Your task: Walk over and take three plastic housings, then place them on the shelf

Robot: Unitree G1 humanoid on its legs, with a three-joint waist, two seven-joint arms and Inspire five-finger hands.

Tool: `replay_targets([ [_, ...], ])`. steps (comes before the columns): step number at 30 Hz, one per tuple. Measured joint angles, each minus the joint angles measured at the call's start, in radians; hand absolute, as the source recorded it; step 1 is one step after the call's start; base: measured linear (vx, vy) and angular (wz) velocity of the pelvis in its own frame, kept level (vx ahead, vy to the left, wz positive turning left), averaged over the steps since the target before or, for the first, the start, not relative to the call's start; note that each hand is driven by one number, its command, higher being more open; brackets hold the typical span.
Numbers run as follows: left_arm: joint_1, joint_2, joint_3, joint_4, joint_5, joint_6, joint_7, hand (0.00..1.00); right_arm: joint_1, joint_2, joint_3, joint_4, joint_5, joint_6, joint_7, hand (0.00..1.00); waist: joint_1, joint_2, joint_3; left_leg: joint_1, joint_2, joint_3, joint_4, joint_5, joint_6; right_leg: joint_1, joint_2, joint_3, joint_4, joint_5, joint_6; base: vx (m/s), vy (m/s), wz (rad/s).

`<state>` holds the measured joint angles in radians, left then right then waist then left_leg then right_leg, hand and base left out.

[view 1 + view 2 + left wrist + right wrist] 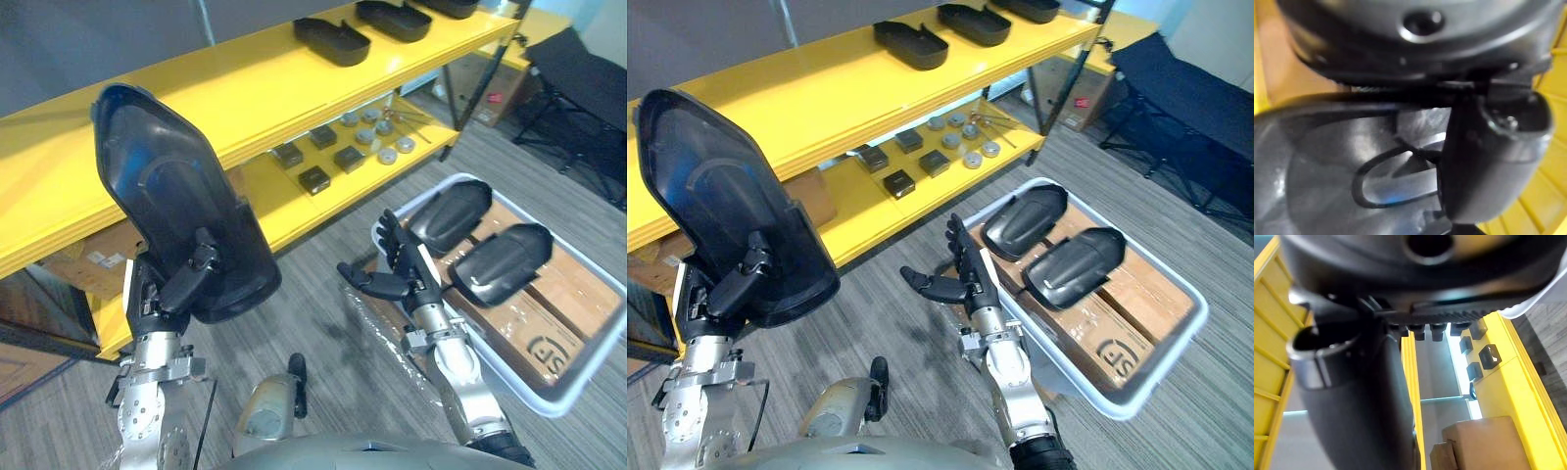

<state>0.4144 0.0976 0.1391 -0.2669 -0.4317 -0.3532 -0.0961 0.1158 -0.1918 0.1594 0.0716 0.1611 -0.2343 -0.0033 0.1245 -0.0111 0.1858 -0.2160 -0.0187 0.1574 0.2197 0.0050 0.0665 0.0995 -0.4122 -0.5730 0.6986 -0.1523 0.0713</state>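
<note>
Black plastic housing [162,186] stands upright before the yellow shelf's [245,93] front edge, pinched low by the left hand [184,281]; the right hand [400,269] hovers spread beside the bin's [539,397] corner.

Glossy black plastic housing [171,196], smooth glossy yellow shelf [245,98], brown cardboard [563,294], grey wood-look floor

Cannot see the fingers of the left hand [176,286] behind the held housing [171,186]. Cannot identify the small pieces [345,157] on the lower shelf [294,211]. Cut off at the upper edge: the farthest housing [451,7] on the top shelf [245,98].
</note>
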Motion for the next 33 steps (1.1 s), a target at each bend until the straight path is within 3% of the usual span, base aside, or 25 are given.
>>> replay_targets([
  [1, -0.004, 0.0, 0.004, -0.005, -0.001, 0.0, 0.003, 0.0, -0.006, 0.001, -0.007, 0.001, 0.0, -0.006, 0.0, 1.0, -0.003, 0.002, 0.001, 0.015, -0.005, -0.017, -0.018, 0.0, 0.005, -0.021, -0.004, 0.012, 0.04, -0.029, 0.004, 0.22, 0.068, 0.37],
  [2, -0.018, -0.005, 0.015, -0.006, -0.004, 0.0, 0.01, 0.0, -0.024, 0.0, -0.023, 0.001, 0.001, -0.017, 0.005, 1.0, -0.006, 0.008, 0.004, 0.049, -0.009, -0.037, -0.046, -0.002, 0.011, -0.064, 0.002, 0.029, 0.07, -0.095, -0.01, 0.16, 0.021, 0.32],
  [4, -0.028, -0.004, 0.032, -0.008, -0.007, 0.006, 0.039, 0.0, -0.06, -0.001, -0.039, -0.001, 0.002, -0.032, 0.024, 1.0, -0.016, 0.028, 0.005, 0.114, -0.007, -0.06, -0.083, -0.011, 0.012, -0.134, 0.037, 0.042, 0.013, -0.136, -0.055, 0.23, 0.055, 0.27],
  [6, -0.057, -0.002, 0.032, -0.008, -0.007, 0.013, 0.055, 0.0, -0.064, -0.006, -0.06, -0.023, 0.013, -0.052, 0.039, 1.0, -0.027, 0.044, 0.007, 0.136, -0.007, -0.105, -0.079, -0.029, 0.011, -0.221, 0.082, 0.121, -0.062, -0.13, -0.056, 0.21, 0.005, 0.68],
  [9, -0.081, 0.002, 0.031, -0.006, -0.006, 0.023, 0.078, 0.0, -0.064, -0.018, -0.082, -0.043, 0.108, -0.056, 0.088, 1.0, -0.06, 0.05, 0.007, 0.14, -0.006, -0.207, -0.041, -0.065, -0.003, -0.311, 0.156, 0.295, -0.248, -0.077, 0.009, 0.21, -0.112, 1.0],
  [11, -0.087, 0.001, 0.029, 0.011, -0.007, 0.027, 0.083, 0.0, -0.06, -0.033, -0.096, -0.047, 0.172, -0.056, 0.131, 1.0, -0.073, 0.047, 0.006, 0.154, -0.014, -0.292, -0.015, -0.096, -0.027, -0.311, 0.195, 0.38, -0.341, -0.041, 0.04, 0.25, -0.255, 1.38],
  [12, -0.093, 0.003, 0.023, 0.026, -0.008, 0.027, 0.081, 0.0, -0.046, -0.045, -0.122, -0.072, 0.197, -0.051, 0.159, 1.0, -0.075, 0.039, 0.002, 0.16, -0.033, -0.345, -0.011, -0.113, -0.039, -0.287, 0.211, 0.427, -0.379, -0.04, 0.041, 0.23, -0.305, 1.45],
  [14, -0.091, 0.007, 0.023, 0.027, -0.009, 0.027, 0.08, 0.0, -0.035, -0.048, -0.152, -0.107, 0.22, -0.039, 0.178, 1.0, -0.075, -0.001, -0.02, 0.156, -0.054, -0.352, -0.009, -0.127, -0.051, -0.255, 0.21, 0.441, -0.416, -0.061, 0.016, 0.23, -0.326, 1.16],
  [15, -0.095, -0.002, 0.015, 0.038, -0.01, 0.029, 0.079, 0.0, -0.034, -0.059, -0.183, -0.12, 0.235, -0.038, 0.189, 1.0, -0.082, 0.003, -0.022, 0.151, -0.044, -0.339, 0.01, -0.14, -0.052, -0.237, 0.21, 0.428, -0.421, -0.026, 0.03, 0.28, -0.345, 1.44],
  [16, -0.081, -0.014, 0.008, 0.042, -0.011, 0.033, 0.07, 0.0, -0.035, -0.079, -0.217, -0.122, 0.274, -0.036, 0.195, 1.0, -0.094, 0.031, -0.03, 0.116, 0.013, -0.254, 0.108, -0.177, -0.049, -0.206, 0.213, 0.367, -0.421, 0.0, -0.004, 0.27, -0.313, 1.55],
  [17, -0.07, -0.016, 0.003, 0.042, -0.011, 0.033, 0.068, 0.0, -0.035, -0.09, -0.243, -0.121, 0.3, -0.029, 0.197, 1.0, -0.098, 0.054, -0.026, 0.09, 0.057, -0.187, 0.2, -0.208, -0.074, -0.168, 0.222, 0.322, -0.423, 0.049, -0.01, 0.29, -0.288, 1.52],
  [18, -0.064, -0.021, -0.003, 0.06, -0.01, 0.037, 0.064, 0.0, -0.03, -0.088, -0.279, -0.105, 0.32, -0.017, 0.199, 1.0, -0.103, 0.082, -0.022, 0.073, 0.116, -0.109, 0.296, -0.225, -0.079, -0.104, 0.247, 0.266, -0.436, 0.03, -0.013, 0.22, -0.229, 1.04],
  [20, -0.059, -0.024, -0.002, 0.071, -0.01, 0.048, 0.064, 0.0, -0.025, -0.088, -0.299, -0.077, 0.329, -0.012, 0.2, 1.0, -0.099, 0.079, -0.015, 0.052, 0.181, -0.001, 0.39, -0.225, -0.085, -0.01, 0.263, 0.204, -0.499, 0.036, -0.012, 0.23, -0.188, 0.78],
  [22, -0.06, -0.024, -0.011, 0.072, -0.006, 0.049, 0.063, 0.0, -0.019, -0.081, -0.313, -0.076, 0.329, -0.019, 0.204, 1.0, -0.101, 0.074, -0.013, 0.048, 0.236, 0.106, 0.385, -0.233, -0.084, 0.054, 0.263, 0.163, -0.549, 0.041, -0.01, 0.34, -0.177, 0.64],
  [23, -0.067, -0.024, -0.043, 0.072, 0.008, 0.048, 0.066, 0.0, -0.019, -0.076, -0.323, -0.076, 0.323, -0.05, 0.2, 1.0, -0.104, 0.076, -0.013, 0.039, 0.275, 0.144, 0.299, -0.214, -0.113, 0.085, 0.254, 0.138, -0.581, 0.042, -0.008, 0.25, -0.088, 0.51],
  [24, -0.074, -0.024, -0.06, 0.072, 0.015, 0.048, 0.069, 0.0, -0.018, -0.073, -0.326, -0.076, 0.322, -0.065, 0.192, 1.0, -0.106, 0.079, -0.015, 0.031, 0.284, 0.143, 0.266, -0.197, -0.132, 0.09, 0.25, 0.133, -0.584, 0.043, -0.007, 0.23, 0.062, 0.5],
  [25, -0.09, -0.024, -0.096, 0.072, 0.038, 0.048, 0.072, 0.0, -0.019, -0.064, -0.331, -0.076, 0.322, -0.089, 0.169, 1.0, -0.107, 0.085, -0.016, 0.034, 0.289, 0.143, 0.175, -0.142, -0.154, 0.099, 0.239, 0.128, -0.584, 0.043, -0.006, 0.18, 0.1, 0.25],
  [26, -0.102, -0.024, -0.118, 0.071, 0.067, 0.048, 0.072, 0.0, -0.02, -0.059, -0.331, -0.076, 0.322, -0.106, 0.15, 1.0, -0.105, 0.09, -0.018, 0.05, 0.285, 0.125, 0.089, -0.072, -0.164, 0.102, 0.23, 0.129, -0.58, 0.048, 0.001, 0.28, 0.21, -0.02],
  [27, -0.104, -0.024, -0.139, 0.065, 0.099, 0.048, 0.072, 0.0, -0.028, -0.053, -0.329, -0.076, 0.327, -0.122, 0.135, 1.0, -0.1, 0.104, -0.026, 0.088, 0.266, 0.087, -0.01, 0.048, -0.166, 0.101, 0.222, 0.147, -0.572, 0.052, 0.01, 0.19, 0.211, -0.31],
  [28, -0.104, -0.022, -0.143, 0.062, 0.108, 0.048, 0.072, 0.0, -0.034, -0.048, -0.325, -0.076, 0.327, -0.13, 0.127, 1.0, -0.1, 0.113, -0.032, 0.113, 0.258, 0.081, -0.04, 0.056, -0.183, 0.098, 0.219, 0.161, -0.568, 0.052, 0.016, 0.26, 0.338, -0.36],
  [30, -0.126, 0.016, -0.142, 0.049, 0.13, 0.049, 0.065, 0.0, -0.044, 0.016, -0.302, -0.085, 0.325, -0.158, 0.095, 1.0, -0.118, 0.053, -0.019, 0.171, 0.177, 0.113, -0.104, 0.053, -0.163, 0.091, 0.135, 0.167, -0.553, 0.07, 0.061, 0.2, 0.319, -0.28],
  [33, -0.132, 0.047, -0.116, 0.026, 0.131, 0.053, 0.06, 0.0, -0.041, 0.07, -0.262, -0.095, 0.315, -0.163, 0.078, 1.0, -0.121, 0.026, -0.018, 0.217, 0.137, 0.172, -0.138, 0.04, -0.135, 0.085, 0.091, 0.171, -0.563, 0.115, 0.094, 0.11, 0.172, -0.41],
])
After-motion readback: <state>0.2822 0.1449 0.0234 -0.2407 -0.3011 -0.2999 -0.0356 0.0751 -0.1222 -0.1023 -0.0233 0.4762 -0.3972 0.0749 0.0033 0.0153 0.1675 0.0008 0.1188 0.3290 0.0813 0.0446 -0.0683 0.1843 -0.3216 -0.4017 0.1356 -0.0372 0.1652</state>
